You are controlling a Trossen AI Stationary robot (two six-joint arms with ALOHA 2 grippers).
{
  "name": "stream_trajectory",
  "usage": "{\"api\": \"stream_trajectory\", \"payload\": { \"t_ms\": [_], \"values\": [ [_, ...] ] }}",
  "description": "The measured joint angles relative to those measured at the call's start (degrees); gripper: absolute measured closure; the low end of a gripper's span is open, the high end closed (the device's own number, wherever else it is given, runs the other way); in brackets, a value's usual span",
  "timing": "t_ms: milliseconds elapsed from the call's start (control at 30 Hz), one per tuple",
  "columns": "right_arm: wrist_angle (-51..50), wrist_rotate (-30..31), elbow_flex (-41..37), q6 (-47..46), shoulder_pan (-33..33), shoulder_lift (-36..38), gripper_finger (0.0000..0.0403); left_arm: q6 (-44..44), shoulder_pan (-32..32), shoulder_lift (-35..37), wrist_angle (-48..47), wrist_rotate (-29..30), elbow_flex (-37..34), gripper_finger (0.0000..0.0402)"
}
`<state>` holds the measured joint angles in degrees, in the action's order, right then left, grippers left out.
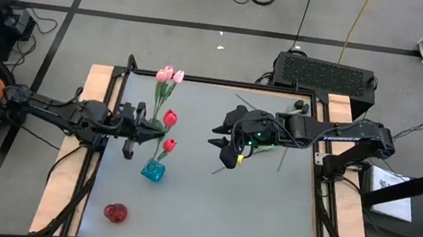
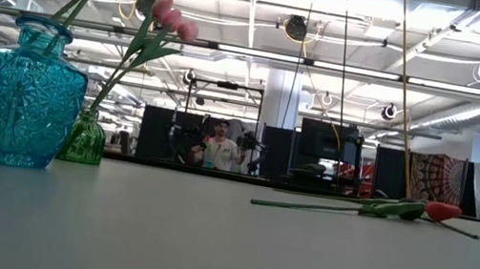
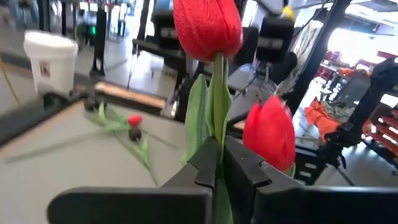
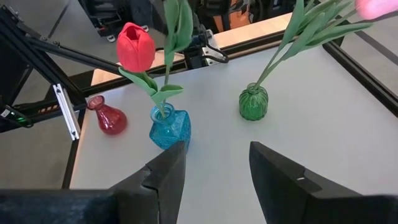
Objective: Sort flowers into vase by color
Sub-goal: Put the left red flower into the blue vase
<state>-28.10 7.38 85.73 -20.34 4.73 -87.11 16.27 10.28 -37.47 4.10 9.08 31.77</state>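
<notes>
Two red tulips [image 1: 169, 118] [image 1: 169, 144] stand with their stems in the blue glass vase [image 1: 152, 170]. My left gripper [image 1: 153, 133] reaches in from the table's left and is shut on the taller one's stem. Pink tulips [image 1: 170, 74] stand in the green vase [image 4: 254, 102] toward the far edge. A small red vase [image 1: 115, 213] stands near the front left. My right gripper [image 1: 228, 151] hovers open above the table's middle, with nothing between its fingers. Beneath its arm, a red-headed tulip [image 3: 135, 119] and a dark-headed one [image 3: 134, 132] lie flat on the table. My left gripper pinches the taller red tulip's green stem [image 3: 218, 146] between its two fingers, a little below the head and beside a leaf. The fingers lie level, coming from the table's left, across the stem. The tulip stands upright, its stem running down into the blue vase's mouth [image 4: 163, 112].
The loose flowers' stems [image 2: 325, 207] stretch across the right far part of the table. The table's wooden frame [image 1: 107, 81] runs around the grey top. A black box [image 1: 326, 74] stands behind the far edge. Bare table lies between the vases and the loose flowers.
</notes>
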Motion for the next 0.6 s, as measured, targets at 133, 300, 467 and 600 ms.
{"api": "stream_trajectory", "payload": {
  "t_ms": [133, 300, 467, 600],
  "values": [
    [0.0, 0.0, 0.0, 0.32, 0.0, 0.0, 0.0234, 3.5, 0.0, -0.01, -3.42, -1.05, 0.0, 0.0365],
    [0.0, 0.02, 0.0, 1.65, 0.0, 0.0, 0.0234, 5.93, 0.0, 0.04, -4.75, -2.06, 0.0, 0.0339],
    [-0.02, 0.05, 0.0, 2.21, 0.0, 0.0, 0.0234, 10.43, 0.0, 0.16, -5.99, -3.34, 0.03, 0.0295],
    [-0.63, 0.52, 0.0, 2.56, 0.0, 0.0, 0.0234, 13.91, -0.02, 0.35, -10.75, -7.08, 0.91, 0.0268]
  ]
}}
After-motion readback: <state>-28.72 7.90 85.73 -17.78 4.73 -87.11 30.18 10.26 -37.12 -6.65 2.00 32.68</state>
